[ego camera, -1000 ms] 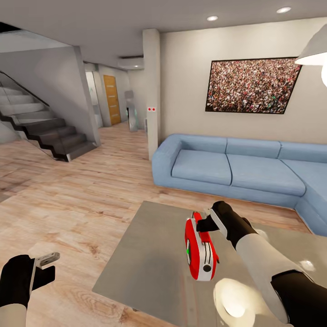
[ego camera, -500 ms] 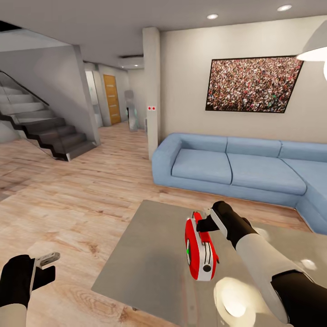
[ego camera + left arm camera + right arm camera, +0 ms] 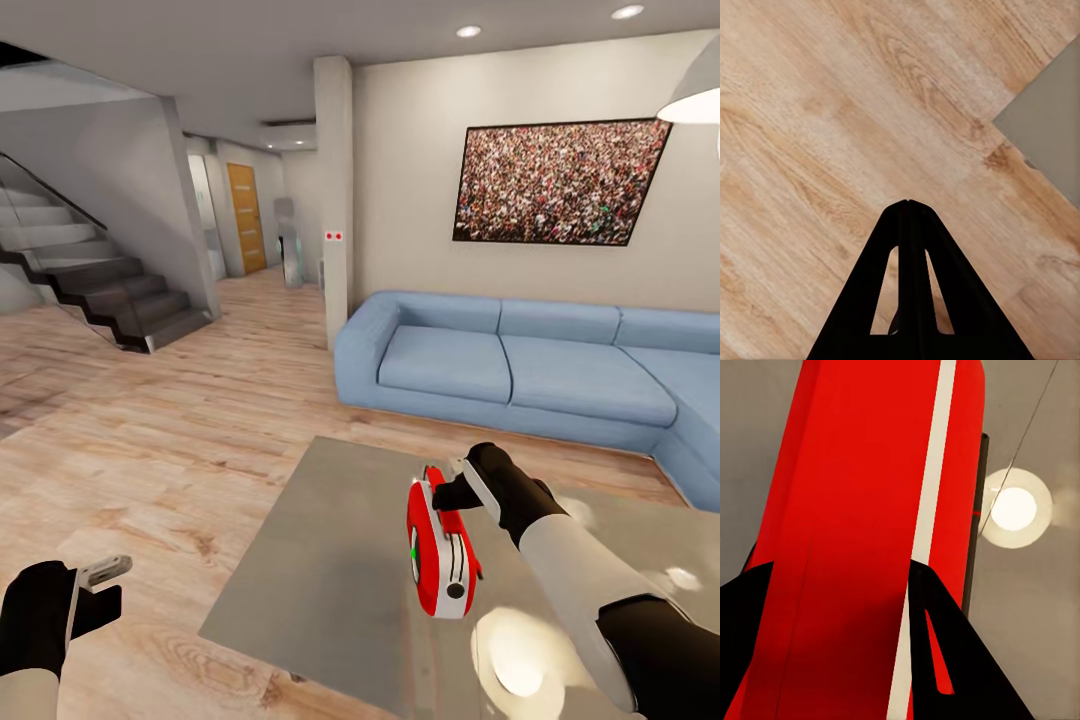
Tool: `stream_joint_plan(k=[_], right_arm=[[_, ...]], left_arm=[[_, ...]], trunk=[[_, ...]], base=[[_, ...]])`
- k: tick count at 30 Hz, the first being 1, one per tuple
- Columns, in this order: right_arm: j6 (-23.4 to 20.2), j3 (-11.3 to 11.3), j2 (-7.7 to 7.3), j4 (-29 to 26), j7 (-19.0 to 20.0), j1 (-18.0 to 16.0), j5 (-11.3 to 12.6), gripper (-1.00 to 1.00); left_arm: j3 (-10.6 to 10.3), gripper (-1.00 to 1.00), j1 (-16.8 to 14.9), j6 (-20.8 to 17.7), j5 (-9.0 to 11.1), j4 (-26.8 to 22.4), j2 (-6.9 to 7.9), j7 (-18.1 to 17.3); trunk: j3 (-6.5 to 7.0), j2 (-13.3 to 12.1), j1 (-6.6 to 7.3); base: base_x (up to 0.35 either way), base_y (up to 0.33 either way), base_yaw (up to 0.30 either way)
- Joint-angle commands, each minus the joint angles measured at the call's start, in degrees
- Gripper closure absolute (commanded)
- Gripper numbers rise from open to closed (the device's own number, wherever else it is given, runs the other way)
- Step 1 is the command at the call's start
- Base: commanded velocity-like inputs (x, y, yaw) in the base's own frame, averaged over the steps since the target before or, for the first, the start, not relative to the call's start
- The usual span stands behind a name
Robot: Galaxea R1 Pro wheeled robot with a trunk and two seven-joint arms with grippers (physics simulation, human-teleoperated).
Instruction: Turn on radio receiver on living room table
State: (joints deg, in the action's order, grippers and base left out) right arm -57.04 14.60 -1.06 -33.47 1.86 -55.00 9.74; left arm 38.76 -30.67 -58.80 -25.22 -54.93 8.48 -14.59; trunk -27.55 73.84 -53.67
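Held up above the grey table (image 3: pixel 330 590), the radio receiver (image 3: pixel 440 555) sits between the right gripper (image 3: pixel 447 493) jaws, spread around its red body; left gripper (image 3: pixel 907 204) pinched closed, empty, over floor

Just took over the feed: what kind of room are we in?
Most likely a home living room: a blue sofa, a crowd-photo picture on the wall, and a low grey table on wood floor.

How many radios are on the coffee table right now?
0. The red radio receiver is held above the grey table by the right pincer, which reaches its far end. Part of the tabletop lies behind the right arm, so something small could be hidden there.
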Motion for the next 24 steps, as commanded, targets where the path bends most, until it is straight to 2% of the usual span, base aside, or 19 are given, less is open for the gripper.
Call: stream_joint_plan(k=[1,15,24], right_arm=[[0.0,-0.01,0.0,-0.02,0.0,-0.02,0.09,1.0],[0.0,-0.09,0.0,0.01,-0.01,-0.02,0.1,1.0],[0.0,-0.02,0.0,0.01,-0.01,-0.02,0.03,1.0]], left_arm=[[0.0,1.0,0.0,0.0,0.0,0.0,0.02,0.0],[0.0,1.0,0.0,0.0,0.0,-0.01,-0.07,0.0],[0.0,1.0,0.0,0.02,0.0,-0.01,0.03,0.0]], trunk=[[-0.18,0.42,-0.22],[-2.69,6.03,-3.3],[-2.69,6.03,-3.3]], base=[[0.0,0.0,0.0],[0.0,0.0,0.0],[0.0,0.0,0.0]])
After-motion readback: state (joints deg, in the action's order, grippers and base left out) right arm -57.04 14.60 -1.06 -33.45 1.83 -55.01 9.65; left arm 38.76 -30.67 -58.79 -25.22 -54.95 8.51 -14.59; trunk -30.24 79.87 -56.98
